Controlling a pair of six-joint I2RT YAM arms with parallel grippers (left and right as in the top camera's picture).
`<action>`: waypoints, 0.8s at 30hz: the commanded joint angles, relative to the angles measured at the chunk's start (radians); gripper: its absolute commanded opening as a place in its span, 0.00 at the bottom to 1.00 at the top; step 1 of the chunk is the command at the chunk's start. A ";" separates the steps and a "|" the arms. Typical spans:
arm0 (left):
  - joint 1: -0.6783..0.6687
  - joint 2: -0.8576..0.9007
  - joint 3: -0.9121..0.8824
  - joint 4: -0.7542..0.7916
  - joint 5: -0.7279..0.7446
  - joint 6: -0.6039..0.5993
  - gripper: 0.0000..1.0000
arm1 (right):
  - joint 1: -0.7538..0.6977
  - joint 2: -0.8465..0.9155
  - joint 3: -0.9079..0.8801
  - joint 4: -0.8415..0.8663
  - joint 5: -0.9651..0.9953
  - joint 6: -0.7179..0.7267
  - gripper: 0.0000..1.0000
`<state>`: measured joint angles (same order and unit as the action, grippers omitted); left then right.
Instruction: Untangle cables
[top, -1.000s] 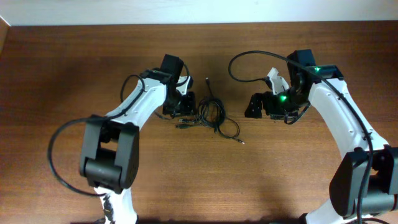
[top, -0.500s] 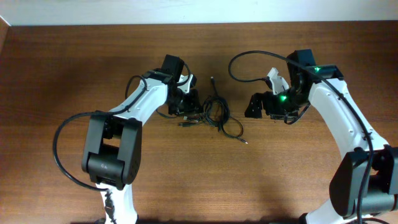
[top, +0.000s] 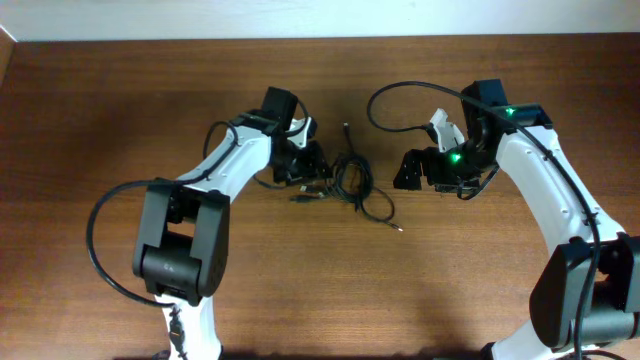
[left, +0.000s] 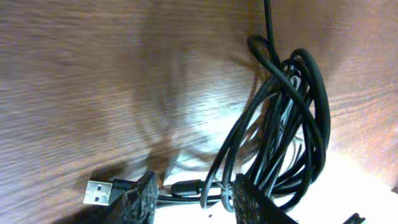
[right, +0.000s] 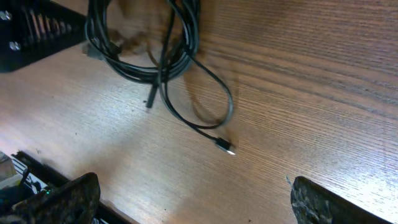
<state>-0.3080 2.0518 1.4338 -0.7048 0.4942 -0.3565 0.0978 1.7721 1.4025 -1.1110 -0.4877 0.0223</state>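
Several thin black bendy cables (top: 350, 185) lie heaped on the brown wooden table (top: 480, 290), light and floppy, best pinched near the stiff silver plug (left: 98, 191), I think; the left gripper (left: 193, 190) at their 9 o'clock sits half open around strands, the right gripper (right: 193, 180) at 3 o'clock wide, empty.

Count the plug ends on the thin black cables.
4: two USB plugs by the left gripper, small plug on the loose tail, fourth plug at the far end. Others may be hidden.
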 joint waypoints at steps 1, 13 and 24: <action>-0.007 0.015 -0.006 -0.003 -0.020 0.002 0.40 | -0.007 0.002 0.006 0.000 0.006 -0.003 0.98; 0.021 0.014 -0.006 0.001 0.116 0.002 0.31 | -0.007 0.002 0.006 0.000 0.006 -0.003 0.98; -0.077 0.015 -0.006 0.047 -0.072 -0.070 0.25 | -0.007 0.002 0.006 0.042 0.006 -0.003 0.98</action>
<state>-0.3676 2.0518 1.4338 -0.6743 0.4831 -0.4030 0.0978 1.7721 1.4025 -1.0718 -0.4877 0.0223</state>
